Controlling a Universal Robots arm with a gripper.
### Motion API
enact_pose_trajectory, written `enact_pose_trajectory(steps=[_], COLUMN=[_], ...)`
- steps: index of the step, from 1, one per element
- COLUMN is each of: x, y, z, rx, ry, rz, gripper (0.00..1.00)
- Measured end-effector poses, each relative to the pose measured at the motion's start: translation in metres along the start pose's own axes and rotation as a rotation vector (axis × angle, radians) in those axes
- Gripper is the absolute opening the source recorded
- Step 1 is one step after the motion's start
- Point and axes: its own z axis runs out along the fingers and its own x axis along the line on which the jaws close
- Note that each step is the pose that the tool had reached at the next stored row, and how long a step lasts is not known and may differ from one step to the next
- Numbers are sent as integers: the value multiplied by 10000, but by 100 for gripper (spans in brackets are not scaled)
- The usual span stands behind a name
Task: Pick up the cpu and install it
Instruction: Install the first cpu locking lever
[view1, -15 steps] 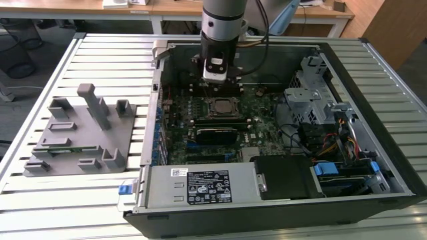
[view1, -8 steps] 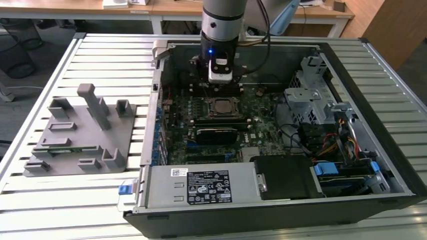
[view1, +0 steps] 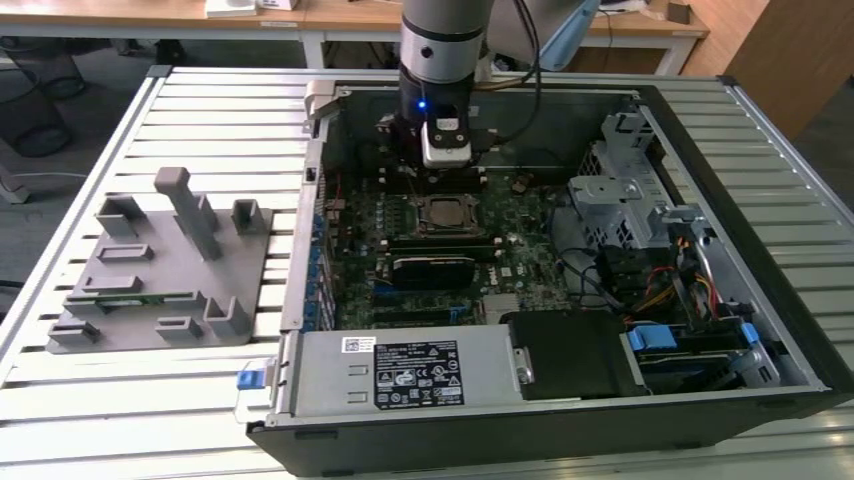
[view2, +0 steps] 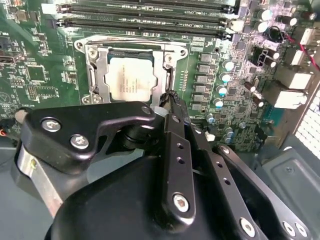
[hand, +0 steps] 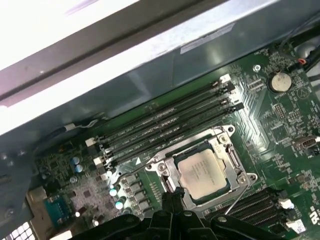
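Note:
The cpu (view1: 445, 213), a silver square chip, lies flat inside the black-framed socket (view1: 446, 229) on the green motherboard in the open computer case. Both wrist views show the cpu (view2: 131, 80) (hand: 204, 172) seated within the metal socket frame (view2: 93, 70). My gripper (view1: 449, 178) hangs just above the socket's far edge. Its black fingers meet at the tip beside the cpu's edge, so the gripper (view2: 170, 96) (hand: 173, 198) is shut with nothing in it.
The case (view1: 747, 130) lies open on a slatted metal table (view1: 174, 400). A grey fixture (view1: 160, 270) holding a green memory stick (view1: 127, 297) is at the exterior view's left. Memory slots (hand: 165, 125), a drive cage (view1: 621, 190) and the power supply (view1: 400, 375) surround the socket.

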Motion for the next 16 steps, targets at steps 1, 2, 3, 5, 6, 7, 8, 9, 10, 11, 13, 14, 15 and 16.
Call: enact_pose_trajectory(steps=[1, 2, 3, 5, 6, 7, 8, 9, 10, 11, 13, 14, 15, 16], x=[13, 19, 20, 20, 20, 20, 20, 20, 20, 20, 20, 20, 20, 20], y=[-6, -9, -9, -9, -10, -9, -10, -10, -10, -9, -9, -9, -9, -9], z=[1, 1, 1, 1, 1, 1, 1, 1, 2, 2, 3, 4, 5, 6], rx=[-29, -40, -39, -26, -20, -13, -7, 0, 7, 14, 28, 34, 40, 47], ry=[-38, -52, -53, -48, -45, -43, -40, -37, -34, -31, -26, -23, -20, -18], rz=[-6, -32, -114, -458, -636, -816, -997, -1175, -1357, -1534, -1911, -2091, -2271, -2440], gripper=[11, 11, 11, 11, 11, 11, 11, 11, 11, 11, 11, 11, 11, 11])
